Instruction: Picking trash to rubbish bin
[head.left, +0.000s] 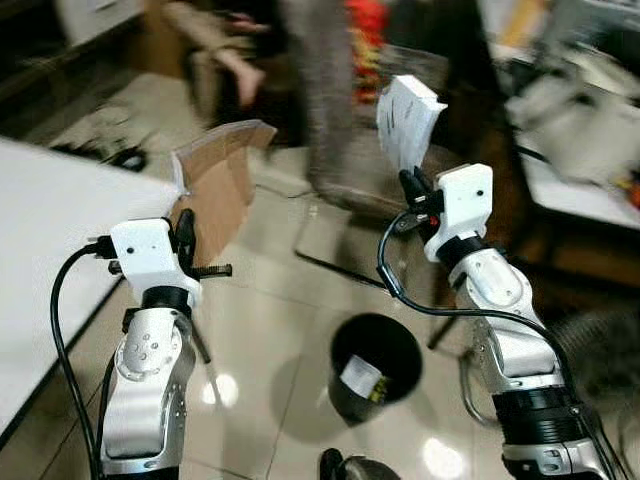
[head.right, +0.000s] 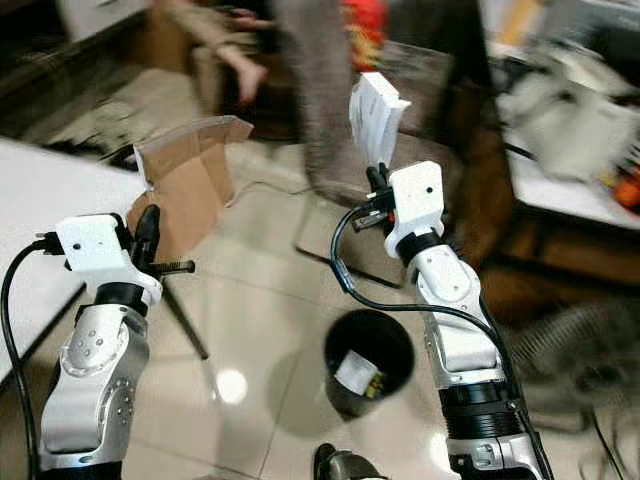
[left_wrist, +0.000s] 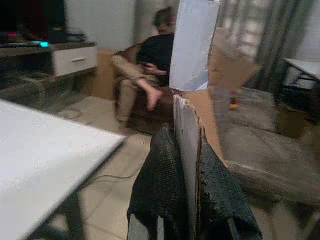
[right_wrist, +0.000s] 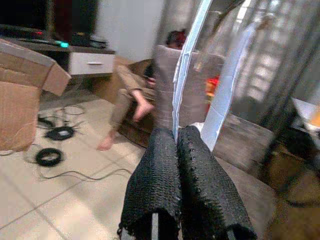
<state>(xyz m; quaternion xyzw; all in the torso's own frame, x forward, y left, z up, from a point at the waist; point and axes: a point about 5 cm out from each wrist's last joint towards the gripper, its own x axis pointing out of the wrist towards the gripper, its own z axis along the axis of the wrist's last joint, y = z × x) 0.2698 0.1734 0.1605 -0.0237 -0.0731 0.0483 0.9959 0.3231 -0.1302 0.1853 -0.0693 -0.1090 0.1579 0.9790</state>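
Both arms are raised over a tiled floor (head.left: 270, 300). The left pincer (head.left: 184, 232) is closed on a piece of brown cardboard (head.left: 220, 180); the left wrist view shows its two black fingers (left_wrist: 160, 185) pressed on either side of the sheet's edge. The cardboard stands upright above the pincer, bent at the top, just beside the near corner of a white table (head.left: 50, 230).

The right pincer (head.left: 412, 185) is closed on a white paper (head.left: 408, 118), folded and printed with small text. In the right wrist view the fingers (right_wrist: 159, 175) meet tight on the paper's lower edge, and the sheet rises above them. The paper is held high, well apart from the cardboard.

A black bin (head.left: 375, 365) stands on the floor between the two arms and below them, nearer the right arm. Inside it lies one item with a white and yellow label (head.left: 362, 380) — what it is cannot be told. Neither held piece is over the bin's mouth; both sit above and beyond it.

Behind, a person (left_wrist: 145, 75) sits barefoot in a brown armchair. A black cable (head.left: 400, 290) loops from the right wrist down along the arm — a second runs from the left wrist.
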